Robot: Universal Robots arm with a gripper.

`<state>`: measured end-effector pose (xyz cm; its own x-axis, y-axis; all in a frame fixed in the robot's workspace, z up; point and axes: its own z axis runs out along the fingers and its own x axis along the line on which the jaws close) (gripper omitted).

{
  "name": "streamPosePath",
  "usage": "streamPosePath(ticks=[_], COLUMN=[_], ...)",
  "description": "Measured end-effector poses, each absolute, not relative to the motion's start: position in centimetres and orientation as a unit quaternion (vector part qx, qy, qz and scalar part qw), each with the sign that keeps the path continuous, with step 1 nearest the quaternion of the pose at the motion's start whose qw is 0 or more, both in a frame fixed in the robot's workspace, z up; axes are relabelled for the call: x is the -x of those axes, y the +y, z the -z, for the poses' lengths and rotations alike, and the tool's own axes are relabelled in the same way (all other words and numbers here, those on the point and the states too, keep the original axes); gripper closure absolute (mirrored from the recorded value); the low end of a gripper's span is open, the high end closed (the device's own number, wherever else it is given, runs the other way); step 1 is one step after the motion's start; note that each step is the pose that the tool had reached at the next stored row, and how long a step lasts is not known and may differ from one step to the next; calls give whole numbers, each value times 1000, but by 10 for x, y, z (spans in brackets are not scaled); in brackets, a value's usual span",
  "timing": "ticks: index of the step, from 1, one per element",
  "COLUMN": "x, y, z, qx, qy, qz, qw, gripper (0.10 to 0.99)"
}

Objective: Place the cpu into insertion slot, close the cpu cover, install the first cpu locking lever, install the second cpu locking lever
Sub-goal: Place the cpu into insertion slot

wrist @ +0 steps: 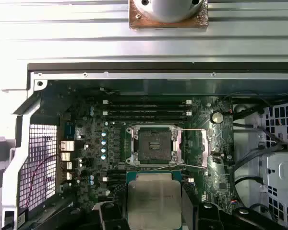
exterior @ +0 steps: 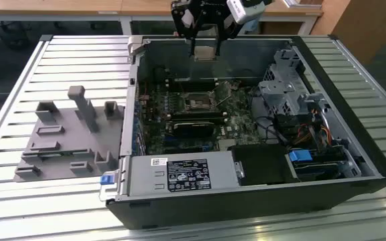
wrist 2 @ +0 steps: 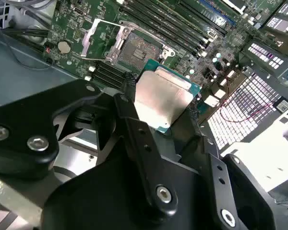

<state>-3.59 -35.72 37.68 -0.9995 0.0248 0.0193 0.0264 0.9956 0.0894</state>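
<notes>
High above motherboard [wrist 2: 77, 28], fingers [wrist 2: 134, 134] clamp cpu [wrist 2: 163, 103].

A grey fixture block [exterior: 66, 145] lies on the slatted table [exterior: 79, 60] beside the computer case [exterior: 247, 206].

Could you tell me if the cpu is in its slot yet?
Out: the gripper holds the cpu; the insertion slot sits empty.

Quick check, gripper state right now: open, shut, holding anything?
Gripper: shut on the cpu. The insertion slot is empty.
</notes>
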Motion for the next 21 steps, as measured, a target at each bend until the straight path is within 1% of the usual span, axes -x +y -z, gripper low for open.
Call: streamPosePath(ticks=[5, 21], x=[36, 36], y=[-357, -357], z=[-377, -374], qx=[20, 156], qy=[-999, -987], qz=[45, 46], qw=[9, 3], gripper=[545, 545])
